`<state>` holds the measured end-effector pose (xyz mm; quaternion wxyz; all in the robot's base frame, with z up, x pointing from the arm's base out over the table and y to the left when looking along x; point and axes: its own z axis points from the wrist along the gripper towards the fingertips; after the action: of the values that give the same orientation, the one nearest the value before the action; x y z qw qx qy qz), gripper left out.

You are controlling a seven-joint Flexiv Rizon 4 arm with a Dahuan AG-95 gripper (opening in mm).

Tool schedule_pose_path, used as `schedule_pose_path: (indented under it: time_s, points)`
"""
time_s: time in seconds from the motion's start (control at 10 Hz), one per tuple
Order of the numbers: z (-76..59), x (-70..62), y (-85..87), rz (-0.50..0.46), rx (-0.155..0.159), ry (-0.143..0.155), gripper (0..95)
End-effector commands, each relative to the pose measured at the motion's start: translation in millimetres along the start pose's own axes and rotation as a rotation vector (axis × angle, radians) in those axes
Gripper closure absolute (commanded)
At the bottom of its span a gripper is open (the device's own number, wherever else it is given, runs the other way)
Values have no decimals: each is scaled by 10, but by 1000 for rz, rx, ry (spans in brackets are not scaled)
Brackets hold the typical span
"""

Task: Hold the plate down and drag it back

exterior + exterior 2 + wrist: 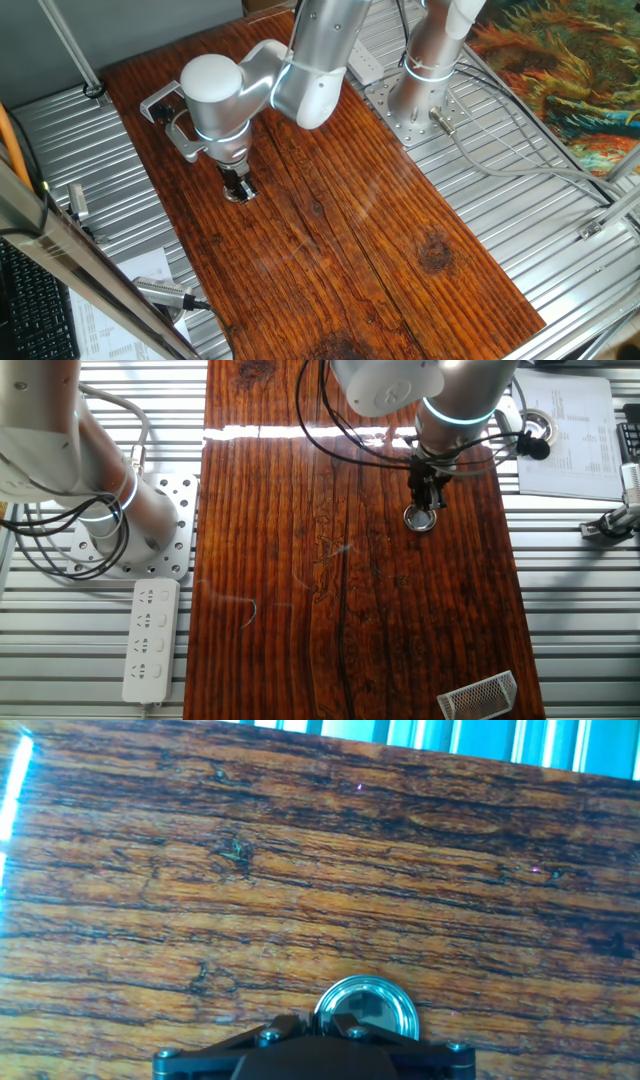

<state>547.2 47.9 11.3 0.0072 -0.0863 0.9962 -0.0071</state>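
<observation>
Gripper stands upright over the plate near the wooden surface edge; its fingers appear closed together, gripping nothing, tips seemingly pressing the disc for dragging.

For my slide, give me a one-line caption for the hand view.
Tool pressing on the small round metal plate on the dark wooden table.

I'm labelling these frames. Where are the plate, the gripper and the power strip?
plate (pixel 367 1007): hand view, its dark centre.
gripper (pixel 427 503): the other fixed view, between the fingertips, right above the plate.
power strip (pixel 150 642): the other fixed view, middle of its white body.
</observation>
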Motion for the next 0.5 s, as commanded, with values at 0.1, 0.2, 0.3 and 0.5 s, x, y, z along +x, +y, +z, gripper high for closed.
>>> schedule_pose_path:
  time_s: [0.1, 0.2, 0.3, 0.5]
  points:
    - [4, -2, 38, 9, -3, 0, 950]
    - [6, -3, 49, 11, -2, 1, 950]
    - [5, -2, 57, 12, -4, 1, 950]
    - [-9, -1, 84, 16, -2, 3, 950]
